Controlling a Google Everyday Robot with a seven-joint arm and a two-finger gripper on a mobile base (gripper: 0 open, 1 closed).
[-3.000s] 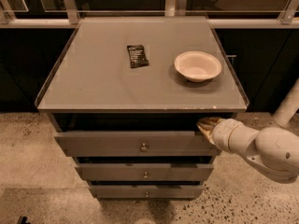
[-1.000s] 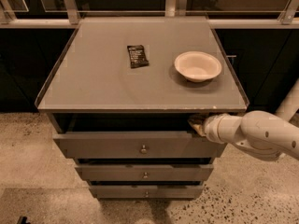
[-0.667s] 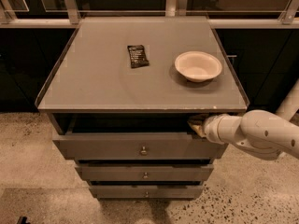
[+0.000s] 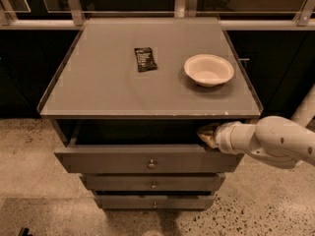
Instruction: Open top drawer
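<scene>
The top drawer [image 4: 108,160] is the widest grey front, with a small round metal knob [image 4: 151,164] at its centre. It stands pulled out from under the grey cabinet top [image 4: 98,82], with a dark gap above its front. My gripper [image 4: 205,135] comes in from the right on a white arm [image 4: 275,141]. It sits at the drawer's upper right edge, partly under the cabinet top and reaching into the gap.
A white bowl [image 4: 208,70] and a dark snack packet [image 4: 145,59] lie on the cabinet top. Two slimmer grey drawers [image 4: 152,183] sit below the top one. The floor is speckled stone [image 4: 29,191]. Dark cabinets and a rail stand behind.
Since three seconds ago my gripper has moved slightly left and down at the drawer's top right edge. Over the last second the top drawer has slid further out.
</scene>
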